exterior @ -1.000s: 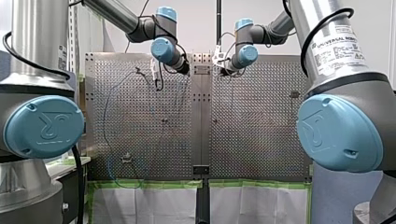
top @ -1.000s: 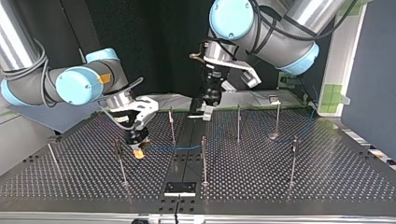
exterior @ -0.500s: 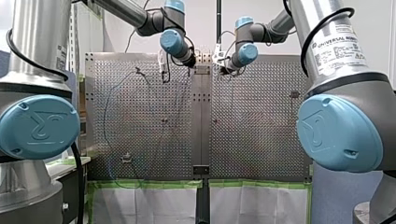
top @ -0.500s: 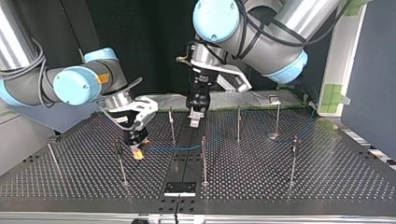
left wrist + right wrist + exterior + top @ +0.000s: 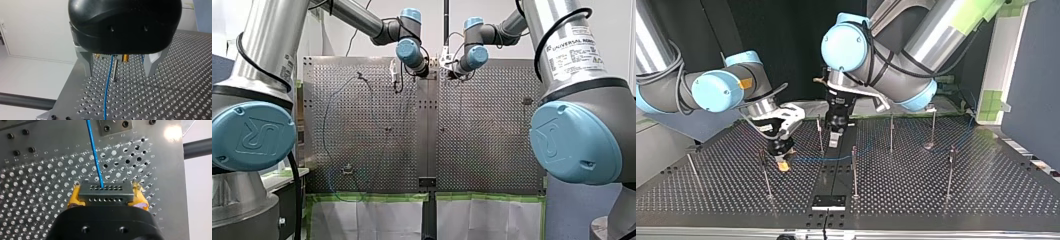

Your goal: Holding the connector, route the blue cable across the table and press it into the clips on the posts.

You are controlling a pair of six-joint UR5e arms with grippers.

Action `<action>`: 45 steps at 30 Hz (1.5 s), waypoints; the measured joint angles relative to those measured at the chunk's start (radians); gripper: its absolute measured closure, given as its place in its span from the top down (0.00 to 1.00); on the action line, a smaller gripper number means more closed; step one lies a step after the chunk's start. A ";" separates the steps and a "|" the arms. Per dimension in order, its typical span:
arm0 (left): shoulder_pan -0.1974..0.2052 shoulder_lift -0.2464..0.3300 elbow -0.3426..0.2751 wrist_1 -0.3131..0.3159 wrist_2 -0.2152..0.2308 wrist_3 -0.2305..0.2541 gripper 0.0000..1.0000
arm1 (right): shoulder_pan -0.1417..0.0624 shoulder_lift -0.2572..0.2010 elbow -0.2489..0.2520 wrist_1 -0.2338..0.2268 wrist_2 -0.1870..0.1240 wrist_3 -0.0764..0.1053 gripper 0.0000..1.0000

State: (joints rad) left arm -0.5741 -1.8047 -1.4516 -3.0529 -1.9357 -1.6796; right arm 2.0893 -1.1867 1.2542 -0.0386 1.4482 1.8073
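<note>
1. At the top view's left, my right gripper [image 5: 782,161] hangs low over the perforated metal table [image 5: 946,205], just beside a thin metal post [image 5: 764,172].
2. In the right wrist view its yellow pads [image 5: 74,198] are clamped on the small grey rectangular connector [image 5: 106,193]. One pad sits at each end, and the connector's face with two rows of pinholes is showing.
3. The thin blue cable [image 5: 816,159] leaves that face and runs rightward, low over the table, to the middle post [image 5: 854,167].
4. My left gripper [image 5: 834,137], black, hangs over the table's central strip, just right of a far post [image 5: 820,134] and behind the cable.
5. In the left wrist view its metal fingers [image 5: 88,65] stand wide apart and grip nothing. The cable passes between them and touches neither, and a slim upright pin [image 5: 114,71] stands on the table beside it.
6. Further right in the top view stand three more posts [image 5: 933,125], well apart from one another. The cable shows faintly among them, trailing towards the table's far right corner.
</note>
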 joint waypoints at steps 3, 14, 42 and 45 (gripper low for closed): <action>0.003 -0.026 0.026 -0.001 -0.003 0.000 1.00 | 0.000 0.000 0.000 0.000 0.000 0.000 0.00; 0.026 -0.094 0.120 0.026 -0.014 0.001 1.00 | -0.002 0.001 0.000 -0.002 0.001 0.000 0.00; 0.042 -0.220 0.230 0.008 -0.034 0.003 0.83 | -0.005 0.003 0.000 -0.001 0.000 0.001 0.00; 0.040 -0.221 0.230 -0.002 -0.043 0.004 0.49 | -0.005 0.003 0.000 -0.001 0.000 0.002 0.00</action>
State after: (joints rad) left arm -0.5337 -2.0252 -1.2217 -3.0548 -1.9784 -1.6756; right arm 2.0840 -1.1839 1.2542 -0.0401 1.4484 1.8092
